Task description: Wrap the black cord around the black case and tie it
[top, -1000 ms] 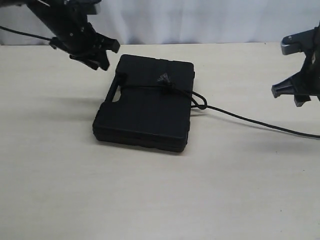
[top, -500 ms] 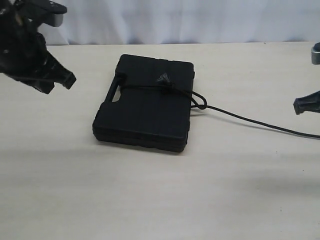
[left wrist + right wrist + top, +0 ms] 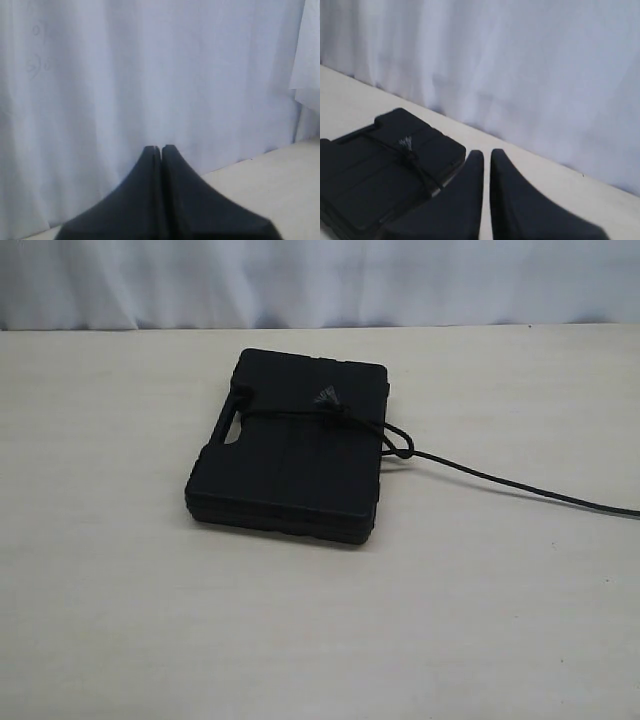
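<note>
1. Holding my left pincer [image 3: 161, 148] pressed together on nothing. Its two black wedge-shaped fingers meet flat, facing a white pleated cloth curtain [image 3: 100, 75].
2. Right pincer [image 3: 486, 152]: same tapered matte fingers, closed to a hairline slit, nothing between them. It hangs above the work and apart from it.
3. Neither pincer shows in the exterior view, so both are well clear of the load.
4. A flat, rectangular, matte black case [image 3: 290, 465] of moulded plastic lies lid-up near the middle of the smooth, pale beige table [image 3: 300, 640]. It has a grooved lid and a handle cutout at one end.
5. A thin black cord [image 3: 332, 410] runs taut across the lid from the cutout to a frayed, fuzzy knot. A small loop droops over the case's edge, and a limp tail trails off across the table. Whether the cord passes underneath, I cannot tell.
6. Judgement: wrap and tie look done, and I am standing off.
7. Next move, if any, is a check on the knot. That calls for spreading one pincer, coming down on the loose tail just beside the loop, and pulling gently. A light case may slide on this smooth top.
</note>
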You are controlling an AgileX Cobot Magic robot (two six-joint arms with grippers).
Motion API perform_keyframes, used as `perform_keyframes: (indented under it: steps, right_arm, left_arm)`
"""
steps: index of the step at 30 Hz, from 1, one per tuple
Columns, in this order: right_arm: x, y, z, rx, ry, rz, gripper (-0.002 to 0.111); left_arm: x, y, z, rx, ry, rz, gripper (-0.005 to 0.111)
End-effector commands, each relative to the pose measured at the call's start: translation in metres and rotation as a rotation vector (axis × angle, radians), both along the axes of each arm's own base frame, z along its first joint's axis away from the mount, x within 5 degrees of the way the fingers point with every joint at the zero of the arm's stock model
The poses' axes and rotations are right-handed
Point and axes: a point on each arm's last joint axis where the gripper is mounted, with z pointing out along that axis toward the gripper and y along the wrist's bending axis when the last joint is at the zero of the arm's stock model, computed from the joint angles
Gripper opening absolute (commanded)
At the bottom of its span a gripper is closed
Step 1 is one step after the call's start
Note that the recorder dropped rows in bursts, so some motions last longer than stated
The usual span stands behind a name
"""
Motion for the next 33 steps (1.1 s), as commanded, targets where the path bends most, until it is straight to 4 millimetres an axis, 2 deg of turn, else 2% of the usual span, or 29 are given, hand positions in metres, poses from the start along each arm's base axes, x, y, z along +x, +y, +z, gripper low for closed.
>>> perform_keyframes:
  steps: [1,6,10,12,13,17,19,20,21,23,25,29,33]
  right_arm:
    - [-0.012,0.000,-0.003,0.016,-0.106,0.048,0.004]
    - [-0.015,0.000,-0.002,0.021,-0.123,0.048,0.004]
    - [-0.019,0.000,-0.012,0.055,-0.126,0.061,0.004]
    - [-0.027,-0.003,-0.031,0.234,-0.082,0.055,0.004]
    - [-0.031,-0.004,-0.051,0.282,-0.039,0.046,0.004]
    - [-0.039,-0.008,-0.089,0.262,0.023,0.030,0.004]
    - [-0.042,-0.009,-0.090,0.293,0.025,0.021,0.004]
    - [-0.045,-0.012,-0.097,0.303,0.102,-0.010,0.004]
    - [-0.050,-0.014,-0.102,0.343,0.147,-0.026,0.004]
    - [-0.052,-0.014,-0.108,0.369,0.219,-0.052,0.004]
    - [-0.052,-0.016,-0.109,0.379,0.225,-0.082,0.004]
    - [-0.050,-0.025,-0.109,0.400,0.186,-0.260,0.004]
    - [-0.050,-0.027,-0.109,0.400,0.182,-0.280,0.004]
  left_arm:
    - [-0.002,0.000,0.001,-0.027,-0.051,-0.005,0.000]
    - [-0.002,0.000,0.002,-0.029,-0.057,-0.004,0.000]
    - [-0.002,0.000,-0.015,-0.020,-0.026,-0.003,0.000]
    - [-0.011,0.003,-0.037,-0.016,-0.014,-0.002,0.000]
    - [-0.021,0.006,-0.060,-0.009,0.012,-0.001,0.000]
    - [-0.042,0.012,-0.107,0.001,0.045,-0.002,0.000]
    - [-0.050,0.014,-0.129,0.003,0.060,-0.002,0.000]
    - [-0.054,0.015,-0.128,-0.007,0.025,-0.002,0.000]
    - [-0.062,0.016,-0.142,0.029,0.156,-0.016,0.000]
    - [-0.072,0.018,-0.150,0.039,0.208,-0.018,0.000]
    - [-0.073,0.019,-0.157,0.061,0.282,-0.009,0.000]
    - [-0.071,0.026,-0.157,0.041,0.283,0.125,0.000]
    - [-0.071,0.028,-0.157,0.041,0.283,0.154,0.000]
